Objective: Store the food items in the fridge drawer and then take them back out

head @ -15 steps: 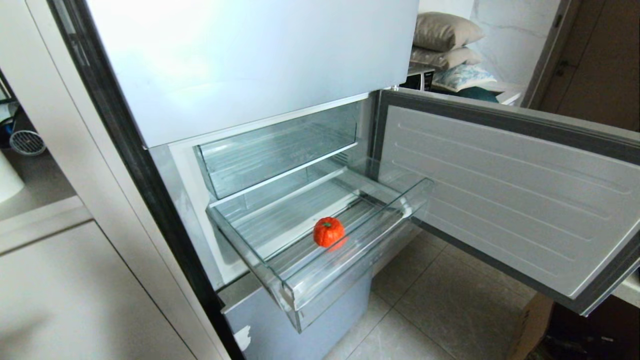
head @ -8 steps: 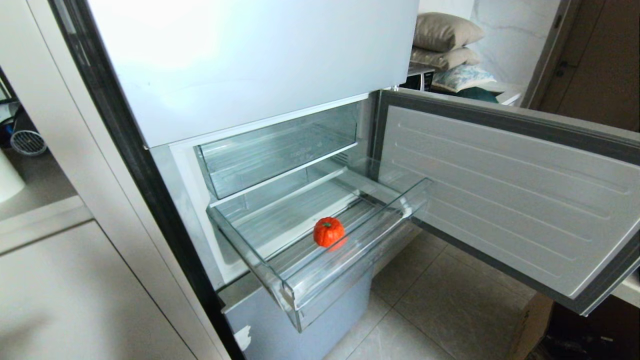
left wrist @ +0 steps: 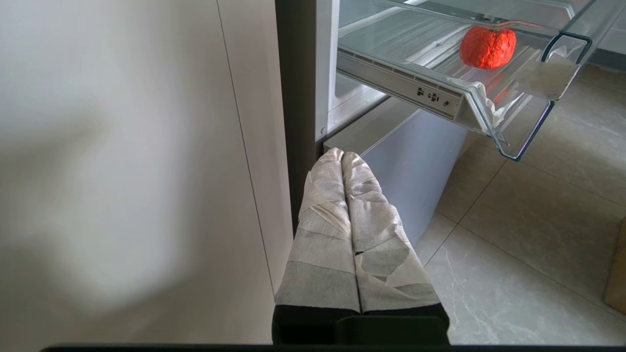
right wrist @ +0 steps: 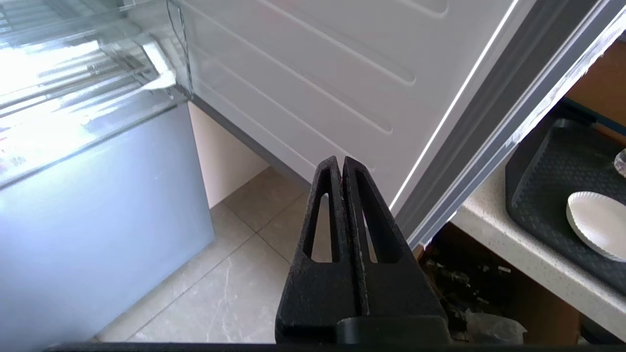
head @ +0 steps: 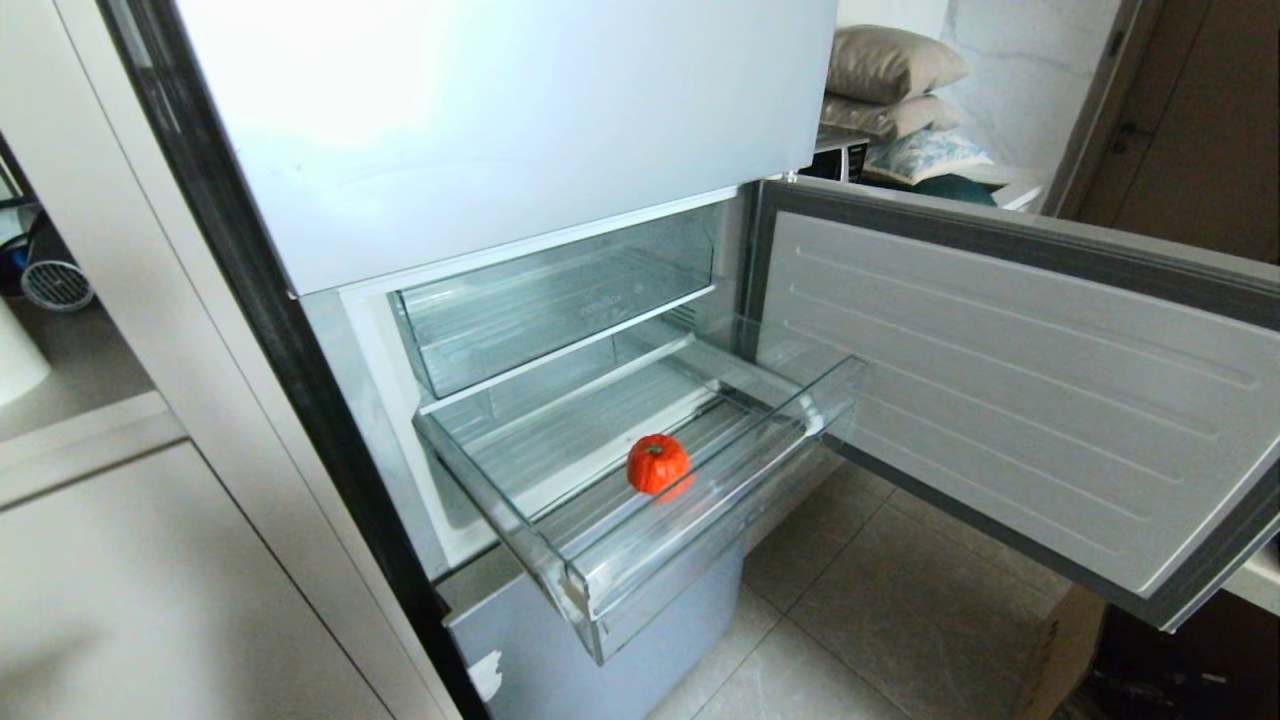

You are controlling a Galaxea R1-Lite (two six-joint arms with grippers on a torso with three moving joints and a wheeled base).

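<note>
An orange-red ribbed pumpkin-like food item [head: 657, 463] [left wrist: 487, 47] with a dark green stem lies near the front of the clear fridge drawer [head: 700, 520] [left wrist: 518, 127], which is pulled out. Neither arm shows in the head view. My left gripper [left wrist: 342, 154], wrapped in pale tape, is shut and empty, low beside the fridge's dark edge and below the drawer. My right gripper [right wrist: 340, 161], black, is shut and empty, low over the floor tiles beneath the open fridge door [right wrist: 313, 73]. The drawer's corner [right wrist: 166, 78] shows in the right wrist view.
The open door [head: 1020, 390] swings out on the right. A second clear bin [head: 560, 300] sits above the drawer, a blue-grey panel [head: 560, 670] below. A counter [right wrist: 528, 254] with a dark tray [right wrist: 547, 195] and a white plate [right wrist: 596, 222] stands right of the door.
The head view is unchanged; the pumpkin and the drawer have stayed put.
</note>
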